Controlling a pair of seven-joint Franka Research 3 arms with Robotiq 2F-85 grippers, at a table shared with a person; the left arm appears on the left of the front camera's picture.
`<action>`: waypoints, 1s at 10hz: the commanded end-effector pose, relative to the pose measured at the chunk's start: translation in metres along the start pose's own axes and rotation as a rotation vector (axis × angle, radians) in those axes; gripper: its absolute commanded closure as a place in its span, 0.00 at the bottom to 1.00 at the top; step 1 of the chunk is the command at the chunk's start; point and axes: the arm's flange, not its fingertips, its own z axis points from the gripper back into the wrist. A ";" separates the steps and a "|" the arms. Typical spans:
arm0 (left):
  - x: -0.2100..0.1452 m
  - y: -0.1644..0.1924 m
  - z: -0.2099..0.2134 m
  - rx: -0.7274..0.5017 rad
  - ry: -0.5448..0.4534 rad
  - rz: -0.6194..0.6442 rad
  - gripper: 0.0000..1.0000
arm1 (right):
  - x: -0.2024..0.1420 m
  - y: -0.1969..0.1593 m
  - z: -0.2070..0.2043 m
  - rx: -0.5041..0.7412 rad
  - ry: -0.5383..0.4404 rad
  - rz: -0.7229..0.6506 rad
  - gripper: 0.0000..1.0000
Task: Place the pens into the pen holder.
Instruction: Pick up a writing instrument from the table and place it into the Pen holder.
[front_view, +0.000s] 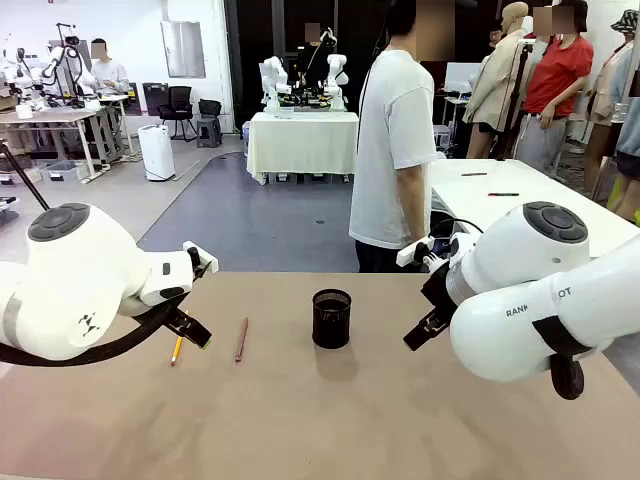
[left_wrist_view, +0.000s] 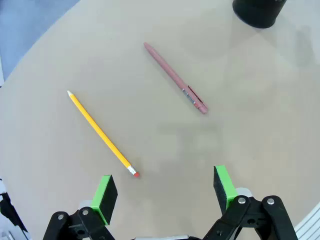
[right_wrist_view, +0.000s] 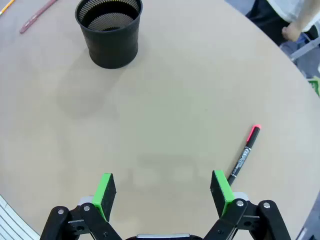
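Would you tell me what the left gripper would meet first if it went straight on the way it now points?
Probably bare table, between the yellow pencil and the reddish pen, though depth is unclear.

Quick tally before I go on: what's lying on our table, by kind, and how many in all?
Yellow pencil: 1
Pens: 2, a reddish-pink pen and a black marker with a red cap
Black mesh pen holder: 1, nothing in it
Total: 4
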 end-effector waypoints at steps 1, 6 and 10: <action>0.000 0.000 0.000 0.000 0.000 0.000 0.00 | 0.000 0.000 0.001 -0.001 -0.002 0.000 0.00; 0.000 0.000 0.000 0.000 0.000 0.000 0.00 | 0.000 0.000 0.001 -0.001 -0.002 0.000 0.00; 0.000 0.000 0.000 0.000 0.000 0.000 0.00 | 0.000 0.000 0.001 -0.001 -0.002 0.000 0.00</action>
